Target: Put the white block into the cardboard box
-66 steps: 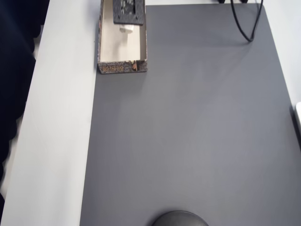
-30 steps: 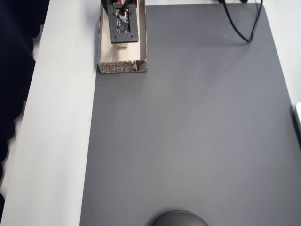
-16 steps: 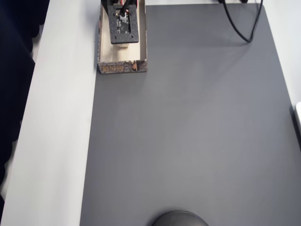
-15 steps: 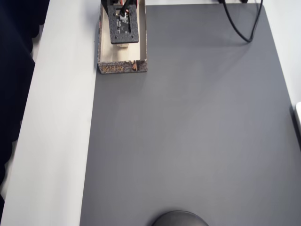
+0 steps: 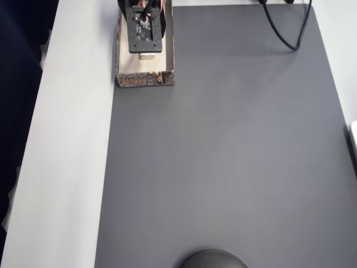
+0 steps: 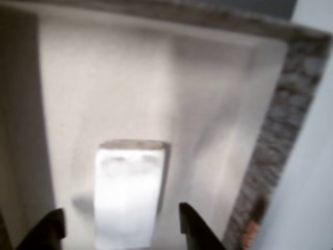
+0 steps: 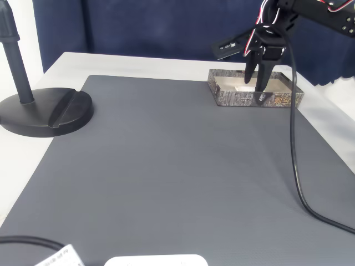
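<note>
The white block (image 6: 127, 195) lies flat on the cream floor of the cardboard box (image 6: 270, 146), two faint dimples on its upper face. My gripper (image 6: 122, 229) is open, with one dark fingertip (image 6: 52, 226) on each side of the block and a gap to it on both sides. In the overhead view the black wrist mount (image 5: 145, 28) covers most of the box (image 5: 144, 80), and an end of the block (image 5: 146, 56) peeks out below it. In the fixed view my gripper (image 7: 254, 80) reaches down into the box (image 7: 255, 98) at the mat's far right.
The box sits at the edge of a dark grey mat (image 5: 223, 156) on a white table. A black stand base (image 7: 44, 111) is at the left. A black cable (image 7: 294, 166) trails over the mat's right side. A white slab (image 7: 155, 260) lies at the near edge.
The wrist mount came down the box toward its near end with the block, then shifted slightly back up the picture. The block stays on the box floor.
</note>
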### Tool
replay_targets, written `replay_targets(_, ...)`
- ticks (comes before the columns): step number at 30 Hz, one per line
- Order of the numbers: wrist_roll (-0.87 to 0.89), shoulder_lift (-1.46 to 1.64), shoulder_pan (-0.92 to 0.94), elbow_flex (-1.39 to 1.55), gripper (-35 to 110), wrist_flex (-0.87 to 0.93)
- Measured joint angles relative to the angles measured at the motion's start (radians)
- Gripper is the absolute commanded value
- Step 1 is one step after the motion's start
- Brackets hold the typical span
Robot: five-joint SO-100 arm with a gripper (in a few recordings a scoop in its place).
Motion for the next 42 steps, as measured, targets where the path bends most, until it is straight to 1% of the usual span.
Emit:
replay_targets(8,0.0,0.0,0.0,-0.006,36,-0.003)
replay_targets(13,0.002,0.02,-0.012,-0.003,32,-0.003)
replay_targets(18,-0.006,0.123,-0.018,0.057,25,-0.003)
replay_targets(24,-0.044,0.31,-0.04,0.192,21,-0.002)
replay_targets(26,-0.064,0.373,-0.054,0.239,17,-0.002)
replay_targets(34,-0.204,0.629,-0.137,0.488,-2,0.021)
replay_targets(42,-0.5,0.91,-0.334,0.753,-2,0.038)
